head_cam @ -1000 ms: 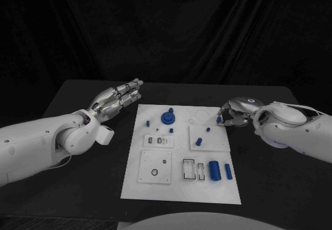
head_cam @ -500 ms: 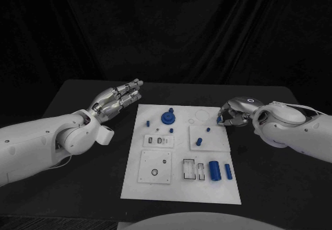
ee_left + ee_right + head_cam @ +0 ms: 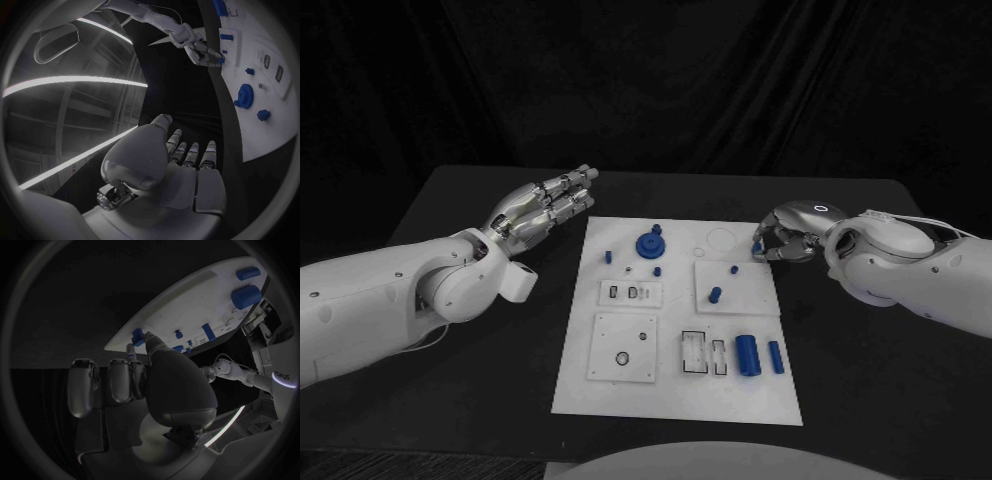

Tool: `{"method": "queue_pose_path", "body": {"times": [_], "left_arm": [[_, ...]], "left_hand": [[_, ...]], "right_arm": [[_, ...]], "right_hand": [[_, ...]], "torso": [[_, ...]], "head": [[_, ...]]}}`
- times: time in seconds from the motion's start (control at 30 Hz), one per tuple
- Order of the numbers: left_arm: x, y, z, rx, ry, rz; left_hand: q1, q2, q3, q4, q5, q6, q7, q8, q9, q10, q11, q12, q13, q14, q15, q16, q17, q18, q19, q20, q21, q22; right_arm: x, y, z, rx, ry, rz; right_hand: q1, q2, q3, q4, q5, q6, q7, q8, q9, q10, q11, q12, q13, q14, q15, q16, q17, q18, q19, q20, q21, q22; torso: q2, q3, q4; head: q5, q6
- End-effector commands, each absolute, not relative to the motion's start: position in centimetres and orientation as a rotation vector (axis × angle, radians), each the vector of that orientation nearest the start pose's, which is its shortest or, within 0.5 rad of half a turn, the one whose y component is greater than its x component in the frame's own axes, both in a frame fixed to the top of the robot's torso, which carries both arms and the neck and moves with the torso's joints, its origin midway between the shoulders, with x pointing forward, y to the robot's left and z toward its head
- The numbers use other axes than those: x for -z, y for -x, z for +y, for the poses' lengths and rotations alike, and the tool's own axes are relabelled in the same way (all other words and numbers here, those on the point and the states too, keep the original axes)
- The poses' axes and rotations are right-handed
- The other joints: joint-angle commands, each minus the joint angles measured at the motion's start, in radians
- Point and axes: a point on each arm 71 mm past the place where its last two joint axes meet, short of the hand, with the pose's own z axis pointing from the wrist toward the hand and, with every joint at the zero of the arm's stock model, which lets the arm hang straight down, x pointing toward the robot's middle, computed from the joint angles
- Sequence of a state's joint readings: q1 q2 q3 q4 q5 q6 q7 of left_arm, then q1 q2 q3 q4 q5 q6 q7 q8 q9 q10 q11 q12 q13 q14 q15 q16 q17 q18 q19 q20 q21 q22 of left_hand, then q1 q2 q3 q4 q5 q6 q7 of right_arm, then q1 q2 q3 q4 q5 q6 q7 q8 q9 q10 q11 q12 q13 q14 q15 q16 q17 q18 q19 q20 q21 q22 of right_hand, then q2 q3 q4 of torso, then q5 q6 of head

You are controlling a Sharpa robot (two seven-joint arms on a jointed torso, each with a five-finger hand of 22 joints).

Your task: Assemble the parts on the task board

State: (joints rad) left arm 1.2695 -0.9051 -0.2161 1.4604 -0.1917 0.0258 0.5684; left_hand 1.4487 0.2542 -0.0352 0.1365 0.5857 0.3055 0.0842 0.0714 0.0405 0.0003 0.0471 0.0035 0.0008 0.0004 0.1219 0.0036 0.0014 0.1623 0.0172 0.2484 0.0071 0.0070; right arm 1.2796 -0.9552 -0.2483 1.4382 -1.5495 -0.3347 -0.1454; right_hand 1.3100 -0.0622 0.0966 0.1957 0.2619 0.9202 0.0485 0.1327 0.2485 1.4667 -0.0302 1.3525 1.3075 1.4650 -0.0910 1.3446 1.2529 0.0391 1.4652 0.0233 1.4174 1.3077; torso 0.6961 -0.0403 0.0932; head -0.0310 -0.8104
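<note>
The white task board point(image 3: 678, 400) lies in the middle of the black table. My right hand point(image 3: 786, 238) hovers at the board's far right edge, fingers curled, pinching a small blue part point(image 3: 757, 248) between thumb and a finger; the right wrist view shows that part point(image 3: 137, 336) at the board's edge point(image 3: 187, 300). My left hand point(image 3: 545, 208) hangs off the board's far left corner, fingers stretched out together, holding nothing. A round blue part point(image 3: 651, 245) stands at the far middle of the board. Two blue cylinders point(image 3: 747, 355) lie near its right side.
Small blue pegs point(image 3: 606, 257) point(image 3: 715, 295) stand on the board. Raised white plates with slots point(image 3: 630, 293) point(image 3: 625, 348) point(image 3: 705, 353) sit on its near half. Bare black table point(image 3: 877, 380) lies on both sides.
</note>
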Motion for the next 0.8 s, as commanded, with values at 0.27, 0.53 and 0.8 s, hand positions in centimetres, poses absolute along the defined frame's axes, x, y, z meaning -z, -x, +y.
{"method": "queue_pose_path", "body": {"times": [0.27,0.53,0.8], "left_arm": [[19.73,-47.53,23.95,1.745,0.748,1.583],[19.74,-47.52,23.93,1.745,0.749,1.585],[19.75,-47.51,23.89,1.746,0.749,1.587]], "left_hand": [[-0.003,-0.007,0.004,-0.003,0.003,-0.004,0.005,0.002,0.001,0.0,0.006,-0.003,-0.001,0.0,0.004,-0.004,-0.001,0.018,-0.001,0.004,0.005,0.001],[-0.003,-0.007,0.004,-0.003,0.003,-0.004,0.005,0.002,0.001,0.0,0.006,-0.003,-0.001,0.0,0.004,-0.004,-0.001,0.018,-0.001,0.004,0.005,0.001],[-0.003,-0.007,0.004,-0.003,0.003,-0.004,0.005,0.002,0.001,0.0,0.006,-0.003,-0.001,0.0,0.004,-0.004,-0.001,0.018,-0.001,0.004,0.005,0.001]], "right_arm": [[22.46,-48.22,-29.2,-0.305,0.218,1.769],[22.54,-48.24,-29.2,-0.3,0.217,1.776],[22.52,-48.32,-29.09,-0.305,0.218,1.768]], "right_hand": [[0.016,0.0,0.002,-0.012,0.009,0.009,0.001,0.008,0.005,0.07,0.007,0.006,0.051,0.061,-0.006,0.005,-0.001,-0.006,0.048,-0.006,0.003,0.22],[0.031,0.0,0.008,-0.024,0.023,0.011,0.0,0.009,0.013,0.068,0.006,0.007,0.05,0.06,-0.007,0.006,-0.004,-0.006,0.048,-0.007,0.003,0.22],[0.037,0.006,0.012,-0.03,0.033,0.022,-0.002,0.015,0.024,0.068,0.004,0.007,0.05,0.059,-0.007,0.006,-0.007,-0.006,0.047,-0.007,0.003,0.22]], "torso": [[0.0,-0.0003,-0.0003],[0.0,0.0001,0.0],[0.0,-0.0002,-0.0001]], "head": [[0.0,0.0],[-0.001,-0.002],[-0.001,-0.005]]}}
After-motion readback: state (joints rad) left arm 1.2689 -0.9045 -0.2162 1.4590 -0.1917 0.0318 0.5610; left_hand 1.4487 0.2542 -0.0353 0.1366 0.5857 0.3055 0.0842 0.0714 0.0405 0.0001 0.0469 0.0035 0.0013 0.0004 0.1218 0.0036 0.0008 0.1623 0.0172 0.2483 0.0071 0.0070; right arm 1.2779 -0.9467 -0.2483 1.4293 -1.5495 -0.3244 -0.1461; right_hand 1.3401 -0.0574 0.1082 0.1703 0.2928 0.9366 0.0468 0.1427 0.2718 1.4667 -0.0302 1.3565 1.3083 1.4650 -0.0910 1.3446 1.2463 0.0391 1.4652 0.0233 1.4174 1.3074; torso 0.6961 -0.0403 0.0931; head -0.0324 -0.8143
